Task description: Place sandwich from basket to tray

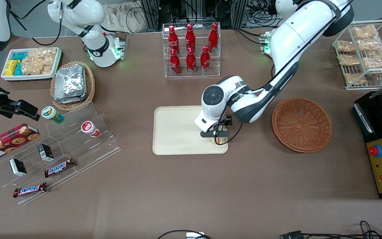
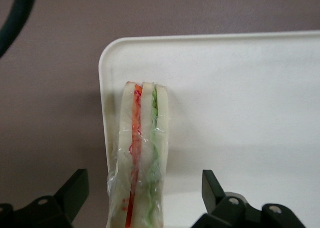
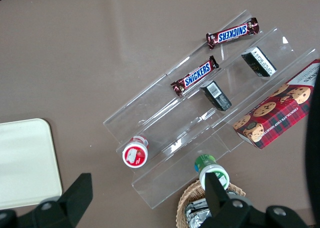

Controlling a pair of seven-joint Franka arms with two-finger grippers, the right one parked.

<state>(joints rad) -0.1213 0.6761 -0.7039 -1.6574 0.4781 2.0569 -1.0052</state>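
Right, front view first: the gripper hangs low over the tray, at the tray's right edge, just right of the frame's centre. Under it a sliver of the sandwich peeks out, resting on the tray close to its rim. The basket sits well apart at the right of the frame, toward the working arm's end, nothing in it. At upper centre a clear rack of red bottles stands farther from the camera than the tray. Over at the left, a tan basket of foil packets and a clear stepped shelf with snack bars.

Now the left wrist view: the sandwich stands on edge on the tray, right against the rim by a rounded corner, red and green filling showing through the wrap. The fingers are spread wide, one on each side of the sandwich with clear gaps between — released, touching nothing.

Right wrist view: a corner of the tray at lower left of the frame, the stepped shelf across the middle with two Snickers bars, and a cookie box at the right edge.
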